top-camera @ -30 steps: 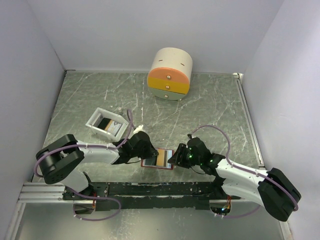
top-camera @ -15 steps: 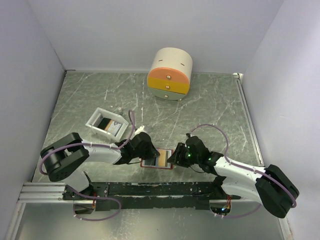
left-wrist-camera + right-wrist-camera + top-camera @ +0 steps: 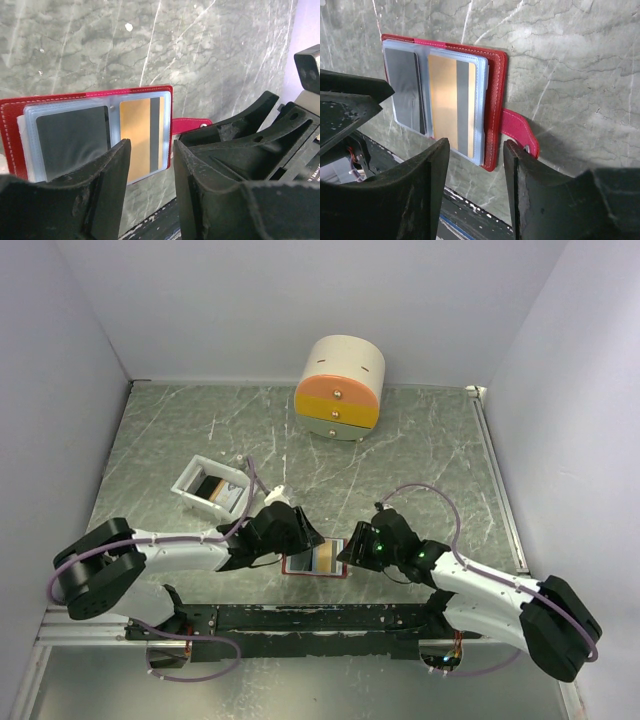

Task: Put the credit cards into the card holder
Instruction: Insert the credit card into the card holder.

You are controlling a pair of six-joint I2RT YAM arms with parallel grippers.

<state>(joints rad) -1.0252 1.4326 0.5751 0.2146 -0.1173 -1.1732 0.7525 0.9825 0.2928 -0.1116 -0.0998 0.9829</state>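
Observation:
The red card holder (image 3: 316,573) lies open on the table near the front edge, between both grippers. Its clear sleeves hold an orange-gold credit card (image 3: 136,135) with a grey stripe and a dark card (image 3: 70,137). Both also show in the right wrist view: orange-gold (image 3: 442,100), dark (image 3: 402,82). The red snap tab (image 3: 520,131) sticks out at the right. My left gripper (image 3: 304,538) is open and empty, just above the holder's left side. My right gripper (image 3: 351,551) is open and empty at the holder's right edge. More cards lie in the white tray (image 3: 188,480).
The white tray stands at the left, behind my left arm, with a dark card (image 3: 207,486) inside. A round cream-and-orange drawer box (image 3: 340,388) stands at the back centre. A black rail (image 3: 300,620) runs along the front edge. Walls close three sides.
My left arm has stretched out, its elbow swinging left, and its gripper has risen slightly over the holder. My right gripper has opened a little wider. The holder has stayed put.

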